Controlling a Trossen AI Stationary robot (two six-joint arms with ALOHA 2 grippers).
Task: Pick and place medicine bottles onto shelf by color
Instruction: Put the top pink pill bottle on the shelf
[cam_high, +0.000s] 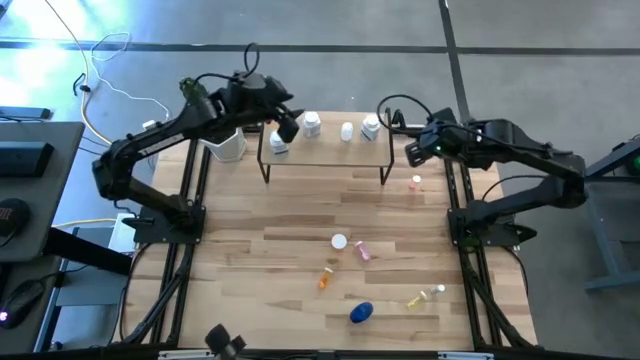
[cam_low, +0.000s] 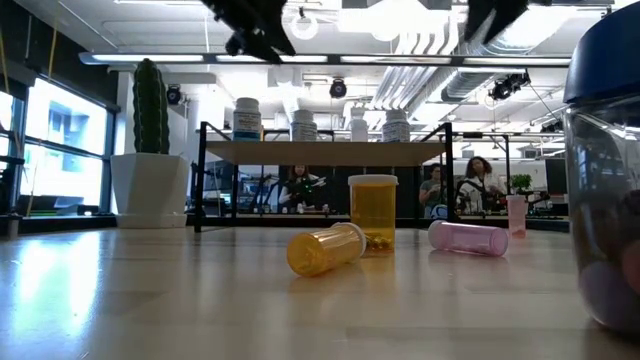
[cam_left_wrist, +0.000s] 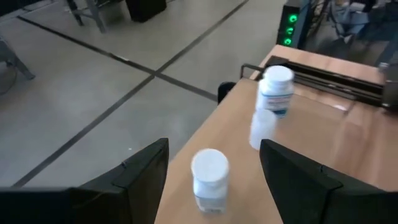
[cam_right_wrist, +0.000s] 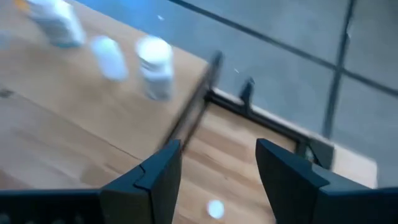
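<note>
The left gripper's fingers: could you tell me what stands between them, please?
A white bottle stands upright on the shelf, between the open left gripper's fingers, untouched, in the left wrist view.

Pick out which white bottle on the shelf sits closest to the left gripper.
The white bottle at the shelf's left end: it stands right beside the open left gripper, while the other three stand farther right.

Between my left claw's black fingers I see a white bottle on the light wood shelf. Beyond it stands another white bottle with a blue label. Far from the claw lie an orange bottle, a pink one and a blue jar.
</note>
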